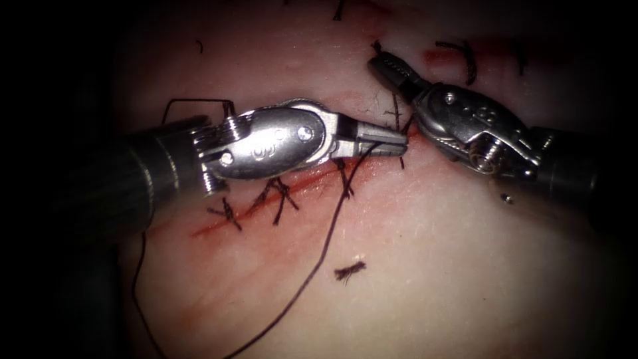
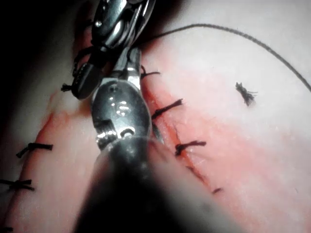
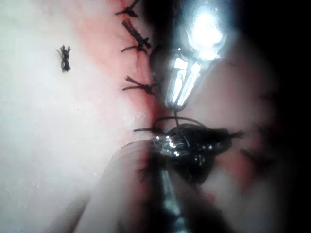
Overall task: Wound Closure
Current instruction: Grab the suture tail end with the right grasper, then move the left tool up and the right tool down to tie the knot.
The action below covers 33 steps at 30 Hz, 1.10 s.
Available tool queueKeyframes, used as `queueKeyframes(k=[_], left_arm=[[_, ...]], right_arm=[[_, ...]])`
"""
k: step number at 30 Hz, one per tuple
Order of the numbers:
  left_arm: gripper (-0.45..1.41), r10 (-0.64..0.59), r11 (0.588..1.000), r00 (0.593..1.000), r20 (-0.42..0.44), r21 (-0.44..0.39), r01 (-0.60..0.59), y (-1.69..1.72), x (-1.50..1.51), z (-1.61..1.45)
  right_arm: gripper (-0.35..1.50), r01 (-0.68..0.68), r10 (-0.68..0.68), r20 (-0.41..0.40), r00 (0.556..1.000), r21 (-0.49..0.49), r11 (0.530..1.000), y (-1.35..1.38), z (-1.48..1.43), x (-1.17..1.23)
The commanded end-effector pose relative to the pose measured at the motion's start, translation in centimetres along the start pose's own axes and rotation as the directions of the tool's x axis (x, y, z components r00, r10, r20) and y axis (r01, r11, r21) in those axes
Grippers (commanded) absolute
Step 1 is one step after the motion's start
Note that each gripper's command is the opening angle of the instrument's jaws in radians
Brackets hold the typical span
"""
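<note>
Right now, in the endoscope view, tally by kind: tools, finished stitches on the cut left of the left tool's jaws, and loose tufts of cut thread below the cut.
Tools: 2, the left tool and the right tool, each shut on the thread.
Finished stitches: 3.
Loose tufts: 1.
Total: 6.

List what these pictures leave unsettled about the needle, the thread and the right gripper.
- Needle: not made out.
- Thread: shut in the left gripper; endoscope view's bottom edge cuts it off.
- Right gripper: shut on a short thread end; beyond its tip, the thread's tufted end over lit skin.
</note>
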Motion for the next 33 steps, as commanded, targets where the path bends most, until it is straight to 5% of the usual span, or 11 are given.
queueKeyframes(k=[1, 15, 33], left_arm=[[-0.35, 0.004, 1.000, 1.000, -0.001, 0.001, -0.004, -0.06, -0.01, 0.05], [-0.35, -0.004, 1.000, 1.000, -0.004, -0.004, 0.004, -0.07, 0.00, 0.02], [-0.35, -0.056, 0.997, 0.998, 0.015, 0.048, 0.055, -0.42, -0.01, -0.41]], right_arm=[[-0.35, 0.000, 0.000, -0.005, 1.000, 0.004, 1.000, -0.02, 0.08, 0.01], [-0.35, 0.117, -0.119, 0.060, 0.991, 0.027, 0.993, -0.08, -0.04, 0.08], [-0.35, 0.159, -0.157, -0.045, 0.987, 0.057, 0.986, -0.31, -0.76, 0.15]])
